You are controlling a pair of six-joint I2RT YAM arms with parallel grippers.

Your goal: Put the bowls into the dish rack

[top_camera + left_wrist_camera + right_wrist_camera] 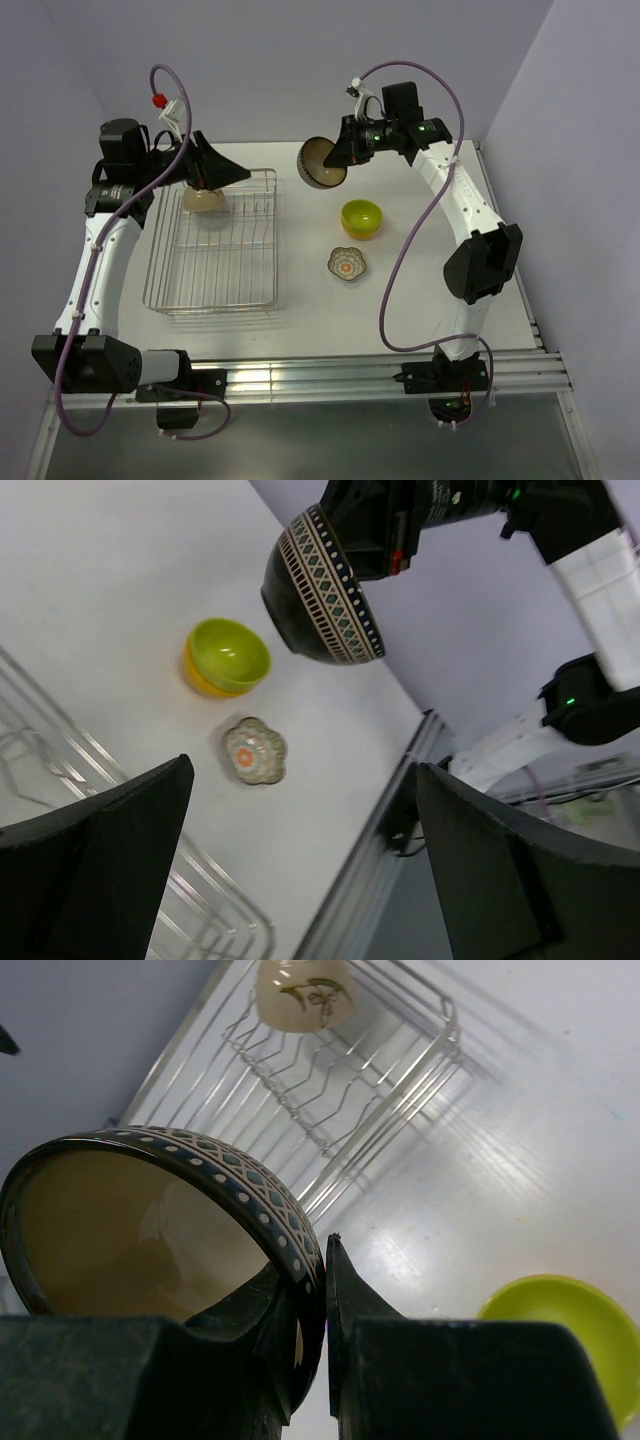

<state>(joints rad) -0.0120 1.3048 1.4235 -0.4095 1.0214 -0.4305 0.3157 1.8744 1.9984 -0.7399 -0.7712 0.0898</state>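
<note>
**Gripping brown, pale-lined round bowl (322, 163) beside silver wire dish rack (212, 311)**

Right jaws clamp its rim; it hangs tilted above the white counter (420, 310), just right of the rack's far corner. Left jaws gape wide above the white round bowl (203, 200) lying in the rack's far-left corner.

Bright, even light — soft shadows, mild glare, foreground blurred
</note>
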